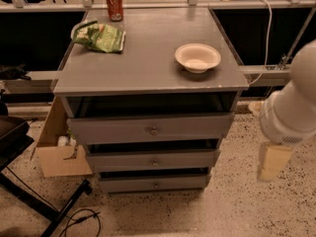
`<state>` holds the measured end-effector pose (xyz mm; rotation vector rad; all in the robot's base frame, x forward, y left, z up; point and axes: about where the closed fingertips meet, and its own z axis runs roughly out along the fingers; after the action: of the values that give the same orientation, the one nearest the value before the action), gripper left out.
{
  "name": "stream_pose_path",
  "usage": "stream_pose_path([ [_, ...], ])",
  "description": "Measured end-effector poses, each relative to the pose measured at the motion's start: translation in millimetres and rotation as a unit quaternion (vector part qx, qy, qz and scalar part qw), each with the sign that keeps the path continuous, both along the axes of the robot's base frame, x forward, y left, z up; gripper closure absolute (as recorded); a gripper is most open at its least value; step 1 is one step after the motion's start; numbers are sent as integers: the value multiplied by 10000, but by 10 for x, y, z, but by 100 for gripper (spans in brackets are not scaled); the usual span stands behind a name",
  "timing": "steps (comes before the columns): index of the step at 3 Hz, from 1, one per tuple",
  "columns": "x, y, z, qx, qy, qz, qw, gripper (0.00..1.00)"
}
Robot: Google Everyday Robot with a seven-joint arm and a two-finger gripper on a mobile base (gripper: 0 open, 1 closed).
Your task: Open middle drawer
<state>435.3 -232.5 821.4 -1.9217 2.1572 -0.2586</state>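
The middle drawer [153, 160] is the second grey front in the stack of three, with a small round metal knob [154, 162] at its centre. A dark gap shows above its front. The top drawer [150, 128] is above it and the lowest drawer [154, 183] is below. My arm's white rounded body [291, 102] comes in from the right edge. My gripper [272, 163] is the cream-coloured end hanging below it. It sits right of the cabinet at about the middle drawer's height, well apart from the knob and touching nothing.
On the grey tabletop [148, 58] stand a white bowl [197, 57], a green snack bag [101, 37] and a red can [114, 5]. A cardboard box [57, 149] stands left of the cabinet. A black stand and cable [54, 209] lie on the speckled floor.
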Motion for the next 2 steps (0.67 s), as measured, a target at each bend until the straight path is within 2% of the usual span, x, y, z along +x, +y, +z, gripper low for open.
stream_pose_path([
  [1,32,-53,-1011,-130,214,174,9995,0],
  [2,158,32,-1980,96,463,318,9984,0],
])
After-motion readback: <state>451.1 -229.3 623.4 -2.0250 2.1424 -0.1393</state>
